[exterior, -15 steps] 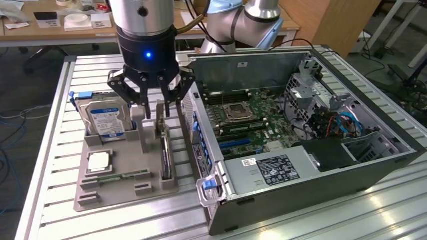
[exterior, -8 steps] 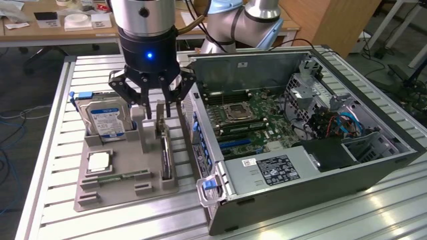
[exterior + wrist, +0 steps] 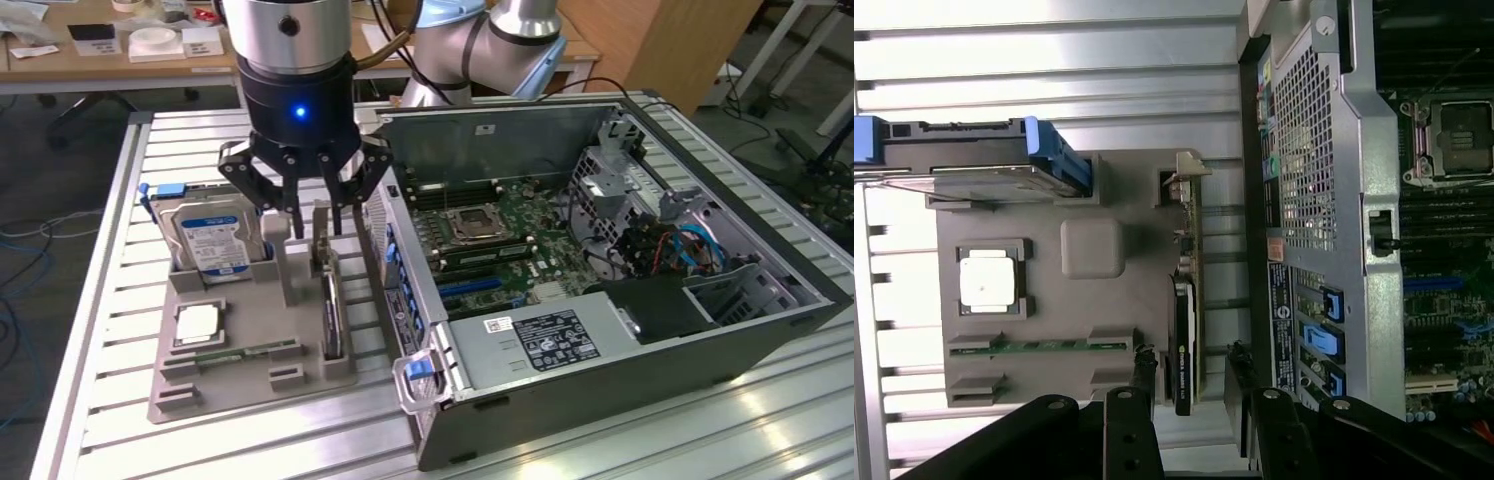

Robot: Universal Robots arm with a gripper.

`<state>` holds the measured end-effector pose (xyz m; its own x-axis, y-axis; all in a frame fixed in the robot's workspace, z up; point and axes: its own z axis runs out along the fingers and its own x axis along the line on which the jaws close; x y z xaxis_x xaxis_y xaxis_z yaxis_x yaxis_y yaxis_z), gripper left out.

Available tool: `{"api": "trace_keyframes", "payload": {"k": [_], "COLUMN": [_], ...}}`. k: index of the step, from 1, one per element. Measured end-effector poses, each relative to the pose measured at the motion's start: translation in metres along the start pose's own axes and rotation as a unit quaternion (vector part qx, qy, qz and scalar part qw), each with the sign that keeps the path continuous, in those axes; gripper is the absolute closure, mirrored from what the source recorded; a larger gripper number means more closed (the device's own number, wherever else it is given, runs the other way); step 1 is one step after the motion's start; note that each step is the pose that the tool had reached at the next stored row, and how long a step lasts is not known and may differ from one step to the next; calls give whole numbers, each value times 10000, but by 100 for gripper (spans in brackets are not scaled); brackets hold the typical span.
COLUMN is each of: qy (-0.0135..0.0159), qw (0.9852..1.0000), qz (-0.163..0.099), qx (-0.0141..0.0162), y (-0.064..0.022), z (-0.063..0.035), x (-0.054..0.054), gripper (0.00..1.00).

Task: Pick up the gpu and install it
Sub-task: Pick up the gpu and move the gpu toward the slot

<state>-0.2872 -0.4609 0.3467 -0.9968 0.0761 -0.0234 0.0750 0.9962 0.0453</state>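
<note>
Noted at the near edge: slotted metal table (image 3: 240,440), carrying a grey holder tray (image 3: 227,385) on the exterior view's left and an opened computer case (image 3: 641,365) on its right, just beside each other.

Inspected tray front to back:
- Found a slim green memory stick (image 3: 247,350) standing on edge between slotted holders.
- Found a square processor chip (image 3: 198,322) seated in a pocket just behind.
- Found the gpu (image 3: 328,300) standing on edge in a narrow slot along the tray side nearest the case, black cooler toward the near end, silver bracket at the far end.
- Found a hard drive (image 3: 214,240) with blue-white label upright in the far corner, held in a blue-edged carrier.

Observed gripper (image 3: 320,222) poised over the gpu, fingers part open to either side of the card's line, clamped on nothing.

Inspected case, lying on its side with the panel off:
- Found a labelled power supply (image 3: 547,340) at the near end.
- Found a green motherboard (image 3: 514,250) with processor socket (image 3: 477,226) behind it.
- Found blue cables (image 3: 694,245) toward the exterior view's right.

Recorded beyond the table: a desk (image 3: 80,62) bearing small white items.
</note>
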Motion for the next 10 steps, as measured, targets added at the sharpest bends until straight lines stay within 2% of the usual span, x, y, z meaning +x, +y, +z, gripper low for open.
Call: {"api": "trace_keyframes", "payload": {"k": [10], "qy": [0], "qw": [10000], "qz": [-1], "qx": [0], "y": [-1], "z": [31], "x": [-15], "gripper": [58]}}
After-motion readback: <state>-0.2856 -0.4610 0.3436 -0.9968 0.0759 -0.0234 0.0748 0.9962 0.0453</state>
